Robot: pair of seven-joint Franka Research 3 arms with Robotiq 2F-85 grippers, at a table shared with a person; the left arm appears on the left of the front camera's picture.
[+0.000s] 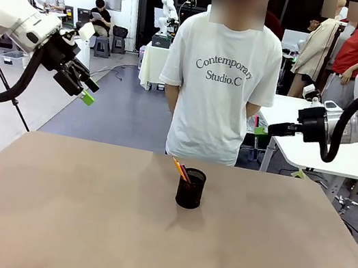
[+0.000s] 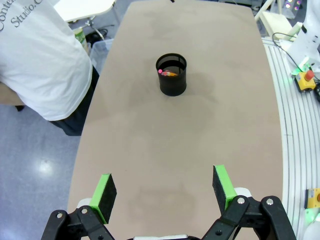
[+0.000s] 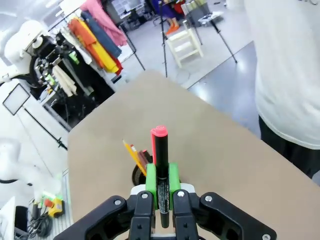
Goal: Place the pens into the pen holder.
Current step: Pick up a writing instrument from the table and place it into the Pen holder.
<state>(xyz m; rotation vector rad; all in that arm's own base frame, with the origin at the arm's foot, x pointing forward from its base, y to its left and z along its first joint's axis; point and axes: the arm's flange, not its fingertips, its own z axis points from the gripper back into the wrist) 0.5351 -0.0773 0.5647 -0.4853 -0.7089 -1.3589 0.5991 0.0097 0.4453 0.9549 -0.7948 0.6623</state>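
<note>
pens are split between two places. the black mesh pen holder (image 1: 191, 188) stands upright on the brown bench (image 1: 79, 227), a little beyond its middle toward the person (image 1: 220, 79) in a white t-shirt who stands at the far edge. in the holder lean the yellow-orange pencil (image 1: 178, 168) and the thin reddish-pink pen (image 1: 185, 174), their upper ends sticking out above the rim and tilted to picture left in the front view. in the left wrist view the holder (image 2: 172, 75) is seen from above, with the pink tip (image 2: 160, 72) and the pencil (image 2: 170, 73) resting against its near-left inner wall.

the red-and-black marker pen (image 3: 160, 170) is up in the air, pinched between the green pads of the right gripper (image 3: 160, 186), whose fingers (image 3: 173, 182) are pressed onto its black barrel; its red cap points up. below and beyond it in the right wrist view the holder's rim (image 3: 137, 175) and the pencil (image 3: 134, 154) peek out. in the front view the right gripper (image 1: 263, 127) is held high at the right, above the bench and well apart from the holder.

the left gripper (image 1: 83, 89) hangs high at the left, above the left part of the bench, its fingers (image 2: 106, 192) spread wide with nothing between them, well apart from the holder.
</note>
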